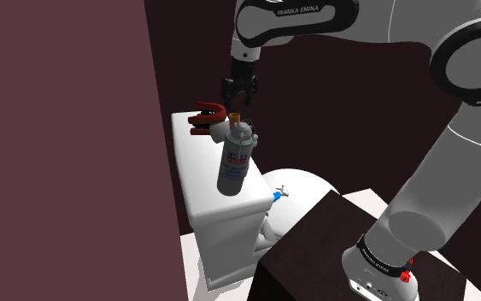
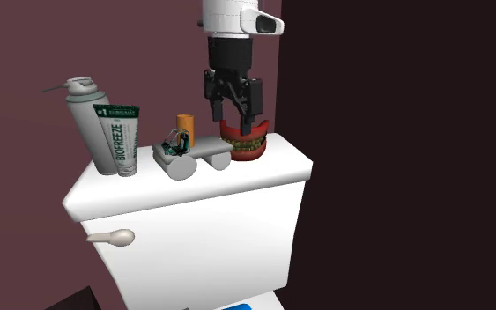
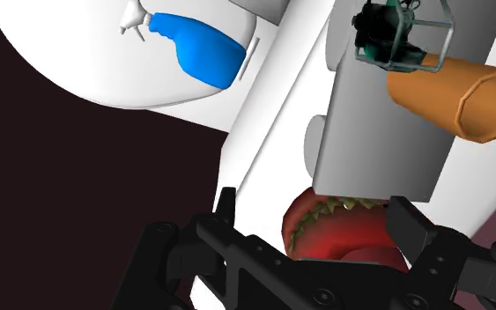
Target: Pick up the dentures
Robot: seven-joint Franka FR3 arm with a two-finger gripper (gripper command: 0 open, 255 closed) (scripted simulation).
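With the black fingers (image 3: 410, 225) standing apart either side of the red toothed dentures (image 3: 338, 233), lower them squarely, then close gently.

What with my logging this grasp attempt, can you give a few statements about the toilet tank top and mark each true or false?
1. The pincer is open over the dentures. True.
2. The dentures lie on the floor. False: they sit on the tank lid.
3. The tube stands beside the spray can. True.
4. The pincer holds the orange cylinder. False: it sits by the grey holder, free of the pincer.
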